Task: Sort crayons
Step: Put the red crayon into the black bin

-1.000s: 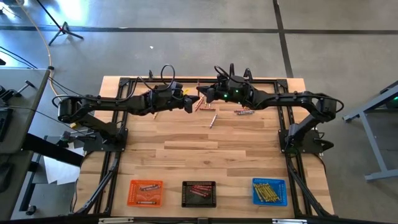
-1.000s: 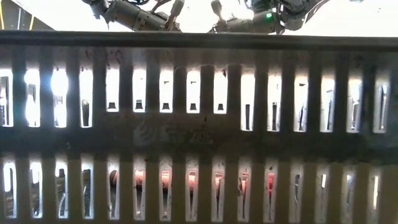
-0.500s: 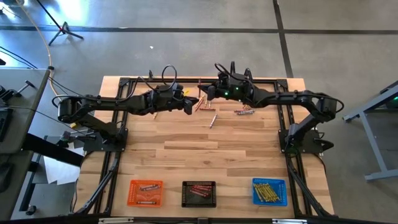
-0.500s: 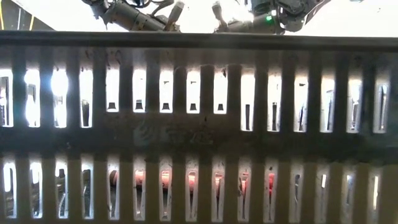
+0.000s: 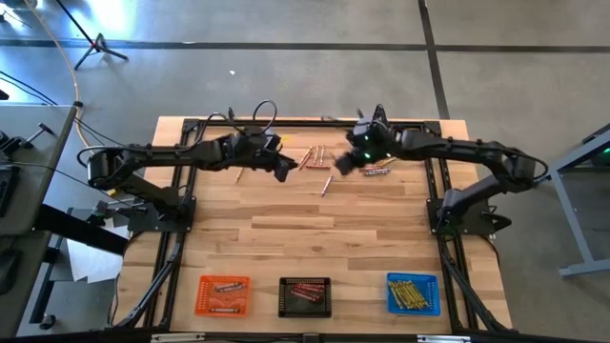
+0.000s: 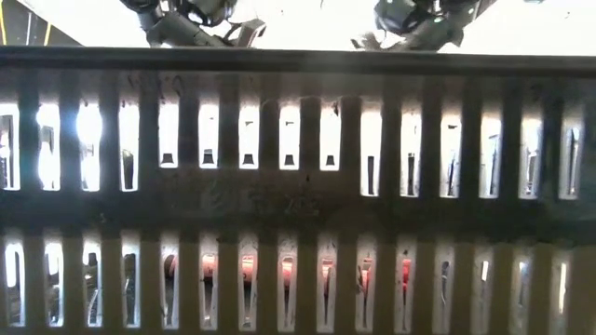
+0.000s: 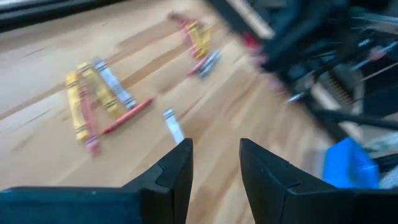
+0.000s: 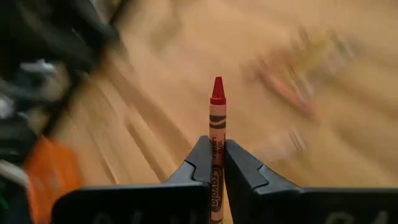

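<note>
A wooden worktop is seen from overhead, w/ two dark arms reaching in from either side toward its far edge.

The right tool is clamped together on a red crayon, which is held upright betw. the fingers, tip pointing forward. In the high view this tool is placed above the far centre of the worktop, just beside the loose crayons. The crayon is gripped near its lower half, probably so it can be carried w/o slipping toward the matching tray.

The left tool is shown w/ fingers apart and nothing betw. them; in the high view it is hovering near the loose crayons, on their left. The unsorted crayons (yellow, red and grey ones, seen closer from the left wrist) are lying scattered flat on the wood at the far side.

Along the near edge three trays are set in a row, well apart from the pile: an orange tray w/ a few brownish crayons, a black tray w/ red ones, and a blue tray w/ yellow ones. The black tray is judged the likely destination for the held red crayon.

The low view is blocked by a slotted dark panel; little else is visible there.
</note>
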### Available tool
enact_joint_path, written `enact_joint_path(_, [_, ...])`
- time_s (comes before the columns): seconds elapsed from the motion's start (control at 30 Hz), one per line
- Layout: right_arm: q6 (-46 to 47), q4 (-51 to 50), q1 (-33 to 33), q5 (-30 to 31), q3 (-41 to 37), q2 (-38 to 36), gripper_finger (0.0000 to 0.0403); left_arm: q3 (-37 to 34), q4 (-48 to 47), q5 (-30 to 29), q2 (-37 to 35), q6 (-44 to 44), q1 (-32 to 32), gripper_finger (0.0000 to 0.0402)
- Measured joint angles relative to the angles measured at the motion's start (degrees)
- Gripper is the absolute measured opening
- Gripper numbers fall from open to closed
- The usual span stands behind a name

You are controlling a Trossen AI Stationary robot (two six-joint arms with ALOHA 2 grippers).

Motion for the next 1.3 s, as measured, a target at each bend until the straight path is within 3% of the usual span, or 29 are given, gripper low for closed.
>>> enact_joint_path(0.23, [8.1, -28.9, 10.3, -3.3, 0.0, -5.9, 0.0005, 0.0, -9.1, 1.2, 0.0, 5.7, 5.0, 0.0104])
enact_joint_path(0.47, [25.8, -41.4, 26.9, -6.7, 0.0, -9.6, 0.0005, 0.0, -9.9, 3.5, 0.0, 8.8, 9.2, 0.0095])
enact_joint_path(0.7, [36.3, -42.5, 43.1, -8.5, 0.0, -9.9, 0.0005, 0.0, -9.4, 3.5, 0.0, 8.8, 11.5, 0.0094])
enact_joint_path(0.97, [44.3, -34.7, 57.0, -8.2, 0.0, -9.0, 0.0005, 0.0, -7.9, 3.2, 0.0, 6.8, 10.7, 0.0094])
enact_joint_path(1.2, [46.4, -30.6, 63.9, -6.4, 0.0, -6.4, 0.0005, 0.0, -1.5, 3.1, 0.0, 5.2, 9.7, 0.0094])
enact_joint_path(1.3, [46.4, -26.9, 65.0, 0.2, 0.0, -6.1, 0.0005, 0.0, 0.2, 3.2, 0.0, 3.9, 9.7, 0.0094])
